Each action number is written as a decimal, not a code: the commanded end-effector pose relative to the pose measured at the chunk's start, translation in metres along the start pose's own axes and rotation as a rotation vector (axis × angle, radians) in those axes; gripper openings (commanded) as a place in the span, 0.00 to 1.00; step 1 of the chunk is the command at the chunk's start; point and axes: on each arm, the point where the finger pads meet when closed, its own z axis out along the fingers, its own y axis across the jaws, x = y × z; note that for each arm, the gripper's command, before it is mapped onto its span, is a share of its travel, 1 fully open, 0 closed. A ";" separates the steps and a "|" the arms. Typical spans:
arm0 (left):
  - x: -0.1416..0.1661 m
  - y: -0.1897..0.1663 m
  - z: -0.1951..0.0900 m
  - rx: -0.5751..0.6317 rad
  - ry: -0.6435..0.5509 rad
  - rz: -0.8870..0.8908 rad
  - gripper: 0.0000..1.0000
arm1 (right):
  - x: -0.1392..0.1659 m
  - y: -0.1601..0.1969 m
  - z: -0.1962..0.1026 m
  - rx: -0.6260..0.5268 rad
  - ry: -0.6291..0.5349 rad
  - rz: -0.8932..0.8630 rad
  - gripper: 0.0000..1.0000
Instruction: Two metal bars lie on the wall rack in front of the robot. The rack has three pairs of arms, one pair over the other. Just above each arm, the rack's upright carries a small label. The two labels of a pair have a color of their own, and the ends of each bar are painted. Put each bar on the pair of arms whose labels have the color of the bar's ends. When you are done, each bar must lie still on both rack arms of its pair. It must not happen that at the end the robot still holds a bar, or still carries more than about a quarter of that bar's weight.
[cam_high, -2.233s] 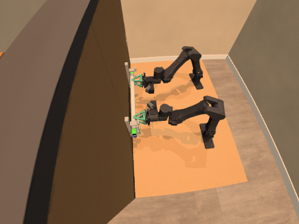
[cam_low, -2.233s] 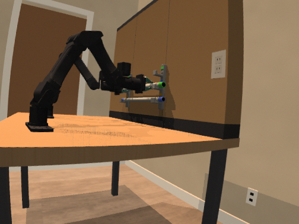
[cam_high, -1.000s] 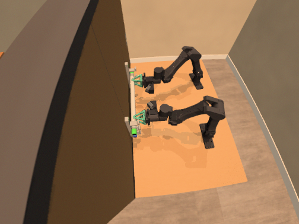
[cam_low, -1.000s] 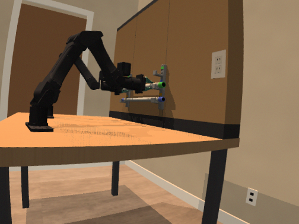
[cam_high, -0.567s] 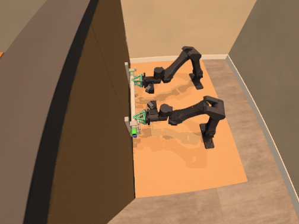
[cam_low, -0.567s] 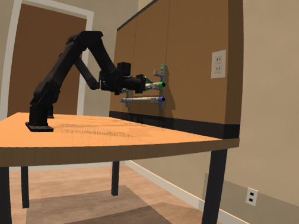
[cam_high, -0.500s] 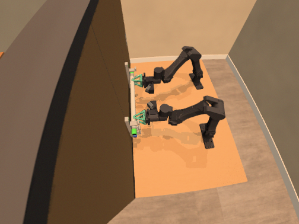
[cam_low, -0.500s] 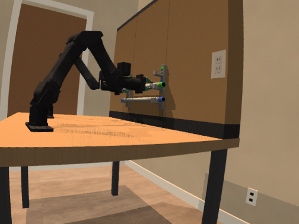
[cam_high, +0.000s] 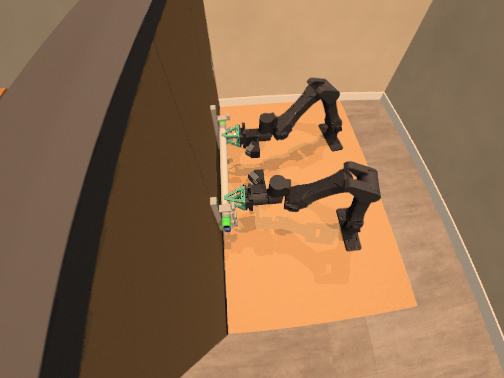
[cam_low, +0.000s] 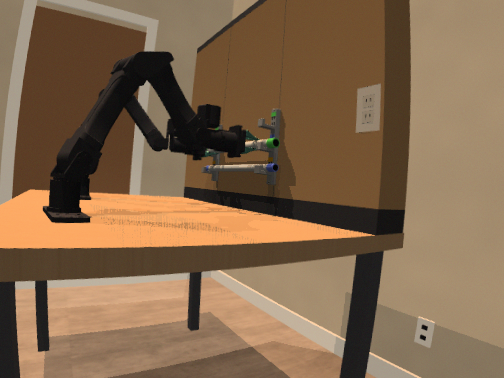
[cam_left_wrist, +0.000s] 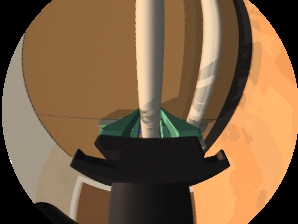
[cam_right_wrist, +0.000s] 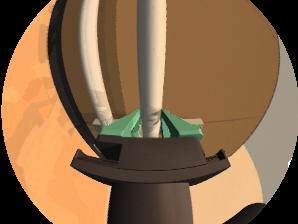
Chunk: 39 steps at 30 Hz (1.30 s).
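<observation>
With my left pincer (cam_high: 228, 198) (cam_low: 210, 153) (cam_left_wrist: 150, 111) and my right pincer (cam_high: 226, 135) (cam_low: 252, 144) (cam_right_wrist: 150, 111), I'm clenching the green-ended bar (cam_high: 223, 165) (cam_low: 272, 143) (cam_left_wrist: 149, 60) (cam_right_wrist: 151, 60), each near one end. It's level with the middle arms of the rack (cam_high: 214, 205) (cam_low: 278, 125), whose near label is blue; I can't tell if it bears on them. The blue-ended bar (cam_low: 235, 168) (cam_left_wrist: 211, 55) (cam_right_wrist: 90, 45) lies at the rack's lowest pair, below orange labels. Green marks the rack's top pair, where the near arm carries nothing. Neither bar is at its matching pair.
</observation>
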 end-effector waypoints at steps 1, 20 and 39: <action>0.004 0.012 0.001 0.014 0.009 -0.004 0.00 | 0.001 -0.012 0.000 -0.020 0.003 0.002 0.00; 0.004 0.031 0.001 0.015 0.009 -0.004 0.00 | 0.001 -0.031 0.000 -0.019 0.003 0.003 0.00; 0.004 0.048 0.002 0.015 0.009 -0.004 0.00 | 0.001 -0.048 0.001 -0.019 0.003 0.003 0.00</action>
